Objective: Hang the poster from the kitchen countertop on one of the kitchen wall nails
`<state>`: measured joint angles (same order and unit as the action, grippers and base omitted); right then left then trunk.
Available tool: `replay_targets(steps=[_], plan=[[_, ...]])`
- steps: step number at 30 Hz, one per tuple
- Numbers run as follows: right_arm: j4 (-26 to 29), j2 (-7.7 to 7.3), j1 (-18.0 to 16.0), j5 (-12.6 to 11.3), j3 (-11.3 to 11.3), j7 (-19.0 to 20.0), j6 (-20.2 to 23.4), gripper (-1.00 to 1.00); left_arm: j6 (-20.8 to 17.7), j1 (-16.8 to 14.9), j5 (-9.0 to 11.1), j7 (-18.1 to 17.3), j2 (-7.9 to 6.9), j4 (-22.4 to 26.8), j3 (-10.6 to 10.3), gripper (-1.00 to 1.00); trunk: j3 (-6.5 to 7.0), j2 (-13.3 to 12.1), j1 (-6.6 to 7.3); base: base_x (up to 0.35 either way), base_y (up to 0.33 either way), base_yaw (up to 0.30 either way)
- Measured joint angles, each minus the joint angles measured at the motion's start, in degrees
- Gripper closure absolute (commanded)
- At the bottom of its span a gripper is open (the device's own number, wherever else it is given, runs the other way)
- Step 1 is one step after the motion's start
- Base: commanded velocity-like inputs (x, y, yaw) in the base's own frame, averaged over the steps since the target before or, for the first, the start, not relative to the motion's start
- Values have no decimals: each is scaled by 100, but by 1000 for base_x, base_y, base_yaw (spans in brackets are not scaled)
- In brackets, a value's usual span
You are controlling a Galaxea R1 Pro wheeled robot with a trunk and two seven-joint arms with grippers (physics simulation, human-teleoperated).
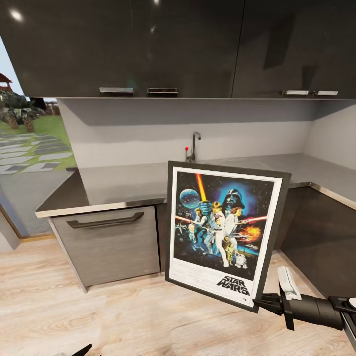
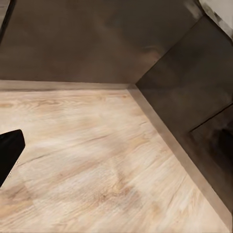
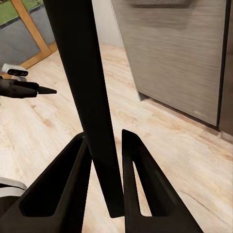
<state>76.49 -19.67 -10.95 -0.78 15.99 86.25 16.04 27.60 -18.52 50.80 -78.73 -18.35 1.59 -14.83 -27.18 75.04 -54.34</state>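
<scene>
The poster (image 1: 225, 232), black-framed with Star Wars artwork and a white strip at the bottom, stands upright and slightly tilted in the air in front of the cabinets. My right gripper (image 1: 258, 299) is shut on its lower right corner. In the right wrist view the poster's edge (image 3: 77, 58) runs as a dark strip between the two black fingers (image 3: 145, 189). Behind the poster lies the grey kitchen countertop (image 1: 128, 183) with its chrome tap (image 1: 194, 146). My left gripper (image 1: 81, 351) hangs low over the floor, and one black fingertip (image 2: 9, 155) shows in the left wrist view.
Dark wall cabinets (image 1: 148, 44) hang over the grey backsplash. A drawer front with a bar handle (image 1: 105, 220) sits under the counter's left end. The counter turns a corner at the right (image 1: 326, 180). Light wood floor (image 1: 99, 311) spreads below, and a window onto a garden (image 1: 29, 138) is at the left.
</scene>
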Motion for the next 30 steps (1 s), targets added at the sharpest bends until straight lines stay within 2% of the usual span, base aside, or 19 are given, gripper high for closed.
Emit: replay_targets(steps=[2,4,5,7,8,10,11,14,16,20,22,30], plan=[[4,44,0,2,-4,-5,0,100,-12,1,8,365,35,39,-40,-100,17,-80,44,0,0,0],[3,59,0,4,-3,-6,0,100,-61,1,7,579,70,59,-54,-100,35,-160,88,0,0,0],[4,69,0,5,-3,-6,0,100,-225,-1,7,840,97,121,-59,-100,44,-201,110,0,0,0],[5,75,0,6,-2,-7,0,100,-459,-3,6,1124,110,263,-62,-100,61,-281,154,0,0,0],[5,79,0,7,-2,-7,0,100,-716,-2,4,1455,117,492,-54,-100,70,-321,176,0,0,0],[5,84,0,7,-2,-7,3,100,-981,-4,2,1860,117,788,-53,-100,87,-401,220,0,0,0],[5,86,0,7,-2,-7,6,100,-1224,-3,3,2251,116,1104,-38,-100,97,-441,242,0,0,0],[5,87,0,10,2,-7,13,100,-1692,-3,2,2782,107,1679,-7,-100,122,-562,308,0,0,0],[5,88,0,11,4,-7,15,100,-1949,-3,5,2967,71,1909,25,-100,140,-642,352,0,0,0],[5,94,0,8,0,-7,17,100,-2157,-1,12,3105,-45,2091,77,-100,139,-724,396,0,0,0],[5,94,0,8,2,-7,17,100,-2181,-1,7,3078,-115,2044,82,-100,120,-724,396,0,0,0],[5,95,0,8,5,-7,18,100,-2207,0,6,2937,-163,2042,86,-100,46,-724,396,0,0,0]])
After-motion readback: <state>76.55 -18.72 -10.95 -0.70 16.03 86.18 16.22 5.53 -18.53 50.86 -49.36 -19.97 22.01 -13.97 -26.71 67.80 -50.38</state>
